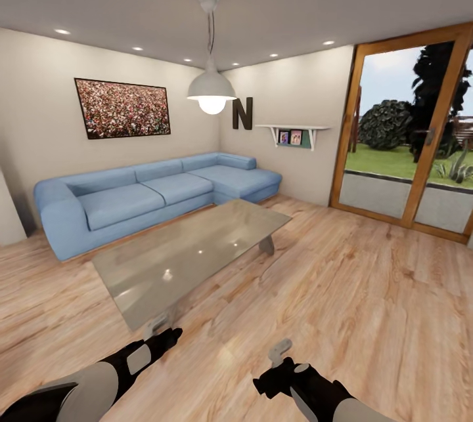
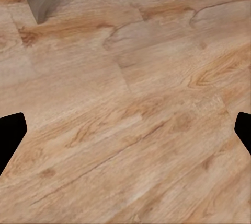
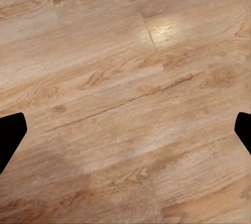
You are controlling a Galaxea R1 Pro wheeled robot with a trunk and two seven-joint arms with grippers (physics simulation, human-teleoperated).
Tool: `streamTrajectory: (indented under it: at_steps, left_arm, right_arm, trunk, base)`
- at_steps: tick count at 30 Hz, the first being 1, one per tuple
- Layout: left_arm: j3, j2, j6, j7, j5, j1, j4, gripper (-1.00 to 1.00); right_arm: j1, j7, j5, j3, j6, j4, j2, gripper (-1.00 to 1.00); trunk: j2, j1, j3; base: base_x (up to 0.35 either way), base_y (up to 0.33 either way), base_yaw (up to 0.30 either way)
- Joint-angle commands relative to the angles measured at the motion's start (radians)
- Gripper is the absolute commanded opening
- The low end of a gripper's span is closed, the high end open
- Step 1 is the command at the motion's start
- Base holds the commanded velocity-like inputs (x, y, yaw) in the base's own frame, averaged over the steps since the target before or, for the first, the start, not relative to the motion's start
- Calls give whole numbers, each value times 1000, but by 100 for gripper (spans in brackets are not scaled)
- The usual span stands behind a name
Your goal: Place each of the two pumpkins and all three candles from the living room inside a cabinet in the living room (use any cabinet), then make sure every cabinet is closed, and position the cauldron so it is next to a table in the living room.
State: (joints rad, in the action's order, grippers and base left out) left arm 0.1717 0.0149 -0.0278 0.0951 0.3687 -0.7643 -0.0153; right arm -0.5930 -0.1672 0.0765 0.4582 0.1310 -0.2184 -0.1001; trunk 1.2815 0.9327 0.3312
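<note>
head: your coffee worktop (image 1: pixel 190 254) stood bare-topped before the blue sofa (image 1: pixel 144 195), left claw (image 1: pixel 156 326) near its close corner, right claw (image 1: pixel 281 351) over floor (image 1: pixel 368 291) | left wrist: fingers (image 2: pixel 11 135) spread, released, above planks | right wrist: fingers (image 3: pixel 11 132) spread, released, holding nothing

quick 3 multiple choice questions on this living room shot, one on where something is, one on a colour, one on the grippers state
1. The coffee table stands
A. in front of the sofa
B. by the glass door
C. under the shelf

2. The sofa is
A. grey
B. light blue
C. brown

3. The left gripper and right gripper are
A. both open, empty
B. both shut
C. holding candles

Answers: 1 A, the table sits just before the sofa's seats. 2 B, its cushions are pale blue. 3 A, the wrist views show the fingers apart with bare floor between.
</note>
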Motion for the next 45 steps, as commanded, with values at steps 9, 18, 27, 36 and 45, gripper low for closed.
streamTrajectory:
  at_steps: [9, 18, 27, 36, 45]
  left_arm:
    - [8, 0, -3, 5, 3, -1, -2, 100]
    - [8, 0, -3, 5, 4, -1, -2, 100]
    - [8, 0, -3, 5, 4, -1, -2, 100]
    - [8, 0, -3, 5, 3, -1, -2, 100]
    - [8, 0, -3, 5, 3, -1, -2, 100]
  right_arm:
    - [-1, -1, 8, 5, 5, -2, 1, 100]
    - [-1, -2, 8, 5, 5, -2, 2, 100]
    - [-1, -2, 8, 5, 5, -2, 1, 100]
    - [-1, -1, 8, 5, 5, -2, 1, 100]
    - [-1, -2, 8, 5, 5, -2, 3, 100]
  trunk:
    - [1, 0, 1]
    - [1, 0, 1]
    - [1, 0, 1]
    - [1, 0, 1]
    - [1, 0, 1]
  base:
    - [142, 0, 0]
    - [28, 0, 0]
    - [228, 0, 0]
    - [113, 0, 0]
    - [14, 0, 0]
